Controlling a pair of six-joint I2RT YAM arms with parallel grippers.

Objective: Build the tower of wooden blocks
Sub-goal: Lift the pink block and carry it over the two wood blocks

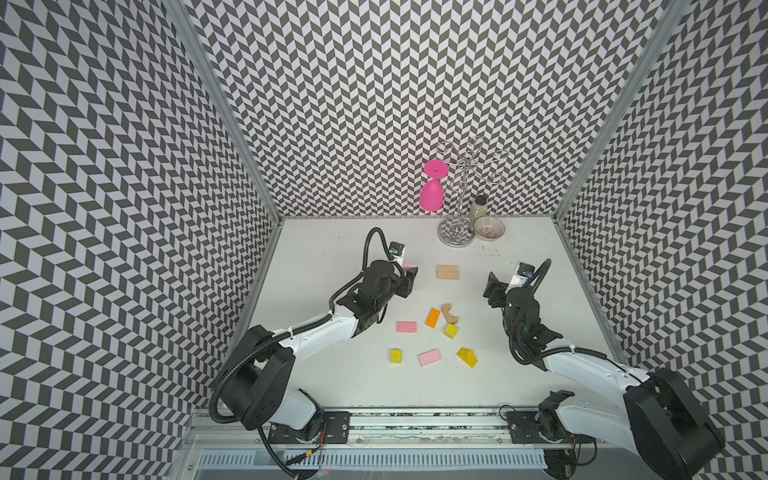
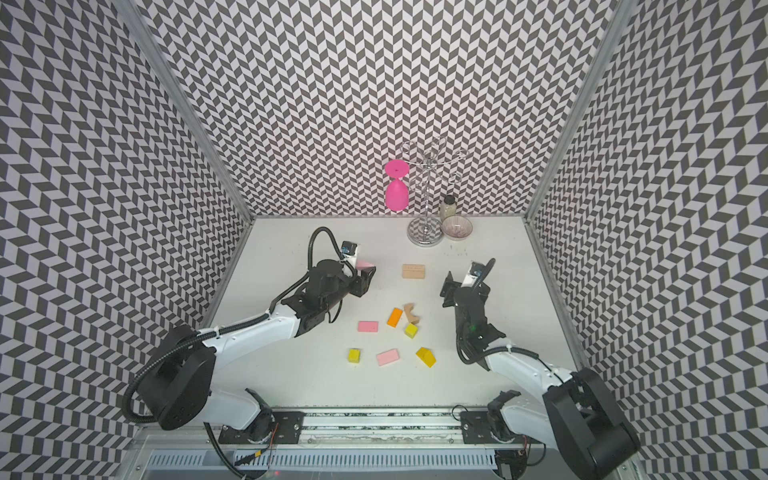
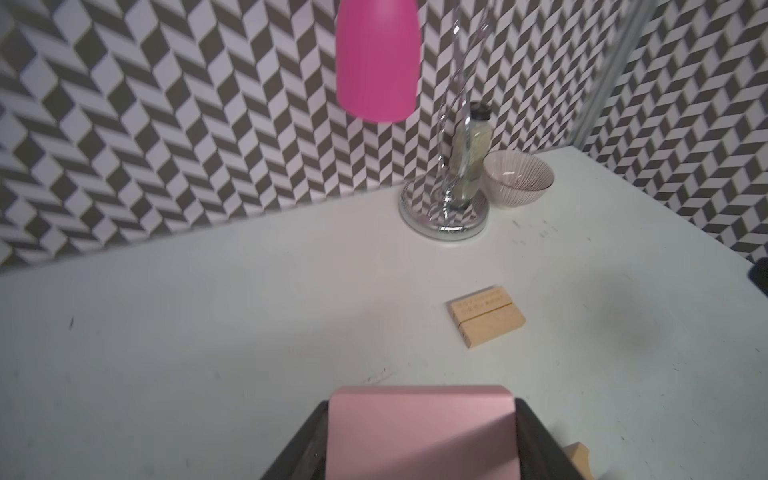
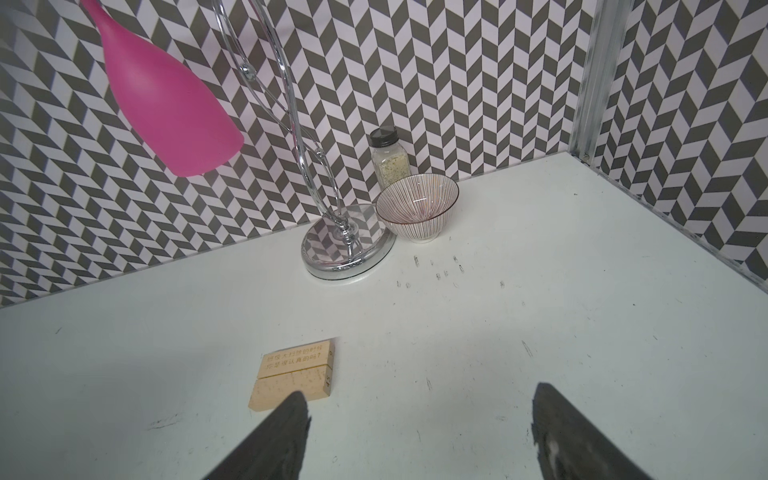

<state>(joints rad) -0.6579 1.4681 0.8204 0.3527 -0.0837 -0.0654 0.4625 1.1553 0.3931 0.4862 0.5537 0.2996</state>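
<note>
- The left tool [image 1: 406, 279] is clamped on a pink bar [image 3: 422, 428], one dark finger [image 3: 536, 436] against each short end.
- The right tool [image 4: 419, 432] is spread wide with nothing between its fingers [image 4: 286, 436].
- Between the two tools, two tan bars [image 1: 448, 272] lie flat on the counter [image 1: 332, 374], touching along their long sides; nothing is stacked on them.
- The held bar is to the left of the tan bars in both top views and apart from them.
- Nearer the arm bases, the loose blocks are scattered singly: an orange bar [image 1: 432, 318] just beside a tan arch [image 1: 449, 314], a yellow cube [image 1: 451, 331] below the arch, and a second pink bar [image 1: 406, 327] to the left.
- Nearer still lie another cube [image 1: 396, 356], a third pink bar [image 1: 429, 357] and a yellow roof piece [image 1: 467, 357].
- At the back wall stand a chrome stand [image 1: 456, 237], a magenta goblet [image 1: 432, 187], a jar [image 1: 480, 206] and a striped bowl [image 1: 489, 228].
</note>
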